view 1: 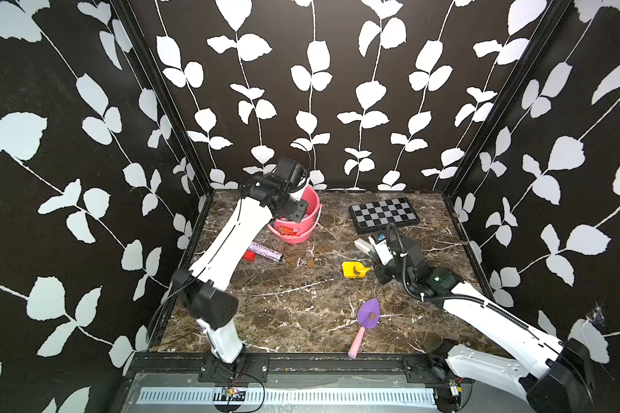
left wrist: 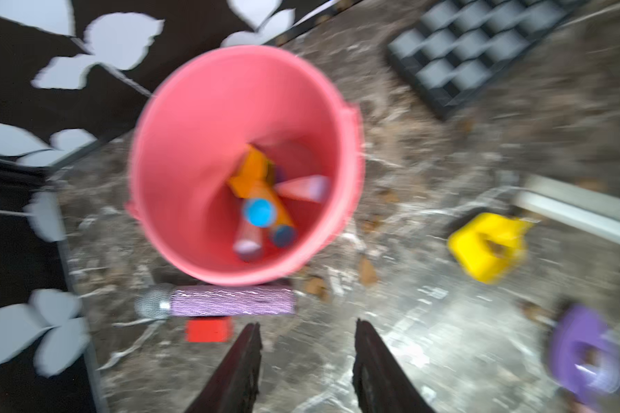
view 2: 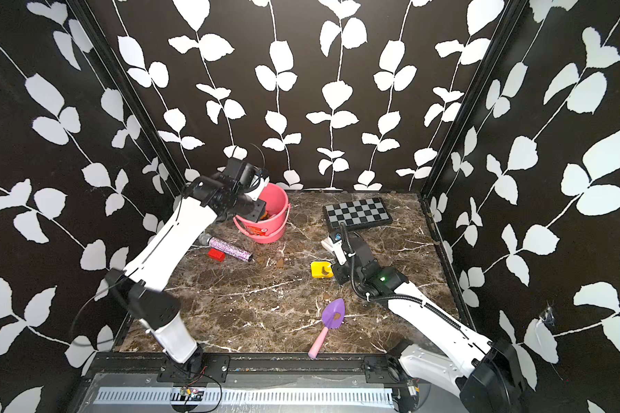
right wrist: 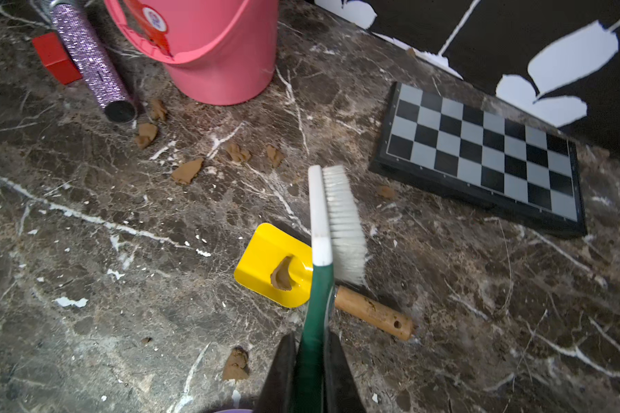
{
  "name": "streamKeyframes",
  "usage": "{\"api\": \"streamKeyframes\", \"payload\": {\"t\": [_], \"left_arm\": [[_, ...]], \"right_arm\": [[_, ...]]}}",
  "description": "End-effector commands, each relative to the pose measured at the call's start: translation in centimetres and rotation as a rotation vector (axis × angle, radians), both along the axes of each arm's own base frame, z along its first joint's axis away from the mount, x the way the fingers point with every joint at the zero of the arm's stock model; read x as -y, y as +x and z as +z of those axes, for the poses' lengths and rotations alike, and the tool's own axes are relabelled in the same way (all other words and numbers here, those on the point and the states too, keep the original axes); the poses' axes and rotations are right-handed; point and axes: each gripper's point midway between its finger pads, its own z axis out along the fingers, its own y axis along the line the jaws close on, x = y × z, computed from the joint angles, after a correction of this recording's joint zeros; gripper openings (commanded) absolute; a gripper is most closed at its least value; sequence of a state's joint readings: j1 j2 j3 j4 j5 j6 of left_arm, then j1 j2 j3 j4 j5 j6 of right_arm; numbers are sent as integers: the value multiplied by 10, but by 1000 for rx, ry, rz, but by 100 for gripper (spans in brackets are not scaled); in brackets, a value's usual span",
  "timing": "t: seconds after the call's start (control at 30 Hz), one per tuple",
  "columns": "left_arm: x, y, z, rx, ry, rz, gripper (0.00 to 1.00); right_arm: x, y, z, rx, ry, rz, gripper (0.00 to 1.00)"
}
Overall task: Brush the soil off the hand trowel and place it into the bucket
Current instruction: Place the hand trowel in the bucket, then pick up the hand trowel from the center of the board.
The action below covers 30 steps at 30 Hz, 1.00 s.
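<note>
The left gripper (left wrist: 308, 323) hangs above the round salmon-pink plastic bucket (left wrist: 179, 161), its black fingers (left wrist: 244, 357) parted with nothing between them. The bucket stands near the back wall and holds an orange tool (left wrist: 255, 171) among others (all blurred). The right gripper (right wrist: 312, 338) is clamped on the green handle of a white-bristled hand brush (right wrist: 319, 232), whose bristles are over the neck of the yellow-bladed hand trowel (right wrist: 265, 257).

That trowel lies flat mid-table with its long axis across the table. Its blade points toward the left arm's side and its wooden handle (right wrist: 373, 311) toward the right wall. One brown soil lump (right wrist: 281, 275) sits on the blade, and more lumps (right wrist: 187, 171) litter the marble tabletop (view 1: 283, 311) toward the bucket.

Marble lies open in front, bare but for a brown soil lump, as far as a purple-bladed, pink-handled trowel (view 1: 367, 314). Its tip points at the back wall and its handle end is at the front edge. A black-and-grey chessboard (view 1: 383, 211) lies near the back right corner.
</note>
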<state>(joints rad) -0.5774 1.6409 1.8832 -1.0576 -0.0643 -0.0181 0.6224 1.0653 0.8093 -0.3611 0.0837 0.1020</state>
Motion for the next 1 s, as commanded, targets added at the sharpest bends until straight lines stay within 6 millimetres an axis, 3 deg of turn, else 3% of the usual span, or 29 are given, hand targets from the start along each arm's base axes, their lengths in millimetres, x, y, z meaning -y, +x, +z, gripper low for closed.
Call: {"api": "streamKeyframes", "payload": {"t": [0.0,0.13,0.37,0.5,0.7,0.97], "left_arm": [[59,-39,-9,-48,-237,-121,46],[103,-105,-46,-150,-316,-209,47],[141,-206,-130,-284,-140,-356,50],[146,-235,-170,-317,5,-444,52],[167,-279,-211,-316,130,-571,55],[176,-291,-243,-363,247,-591,59]], "right_arm": [[13,3,2,-33,105,-78,0],[35,12,3,-33,138,-160,0],[67,23,2,-9,175,-269,0],[75,24,5,4,196,-295,0],[86,19,13,37,199,-324,0],[81,1,22,35,273,-299,0]]}}
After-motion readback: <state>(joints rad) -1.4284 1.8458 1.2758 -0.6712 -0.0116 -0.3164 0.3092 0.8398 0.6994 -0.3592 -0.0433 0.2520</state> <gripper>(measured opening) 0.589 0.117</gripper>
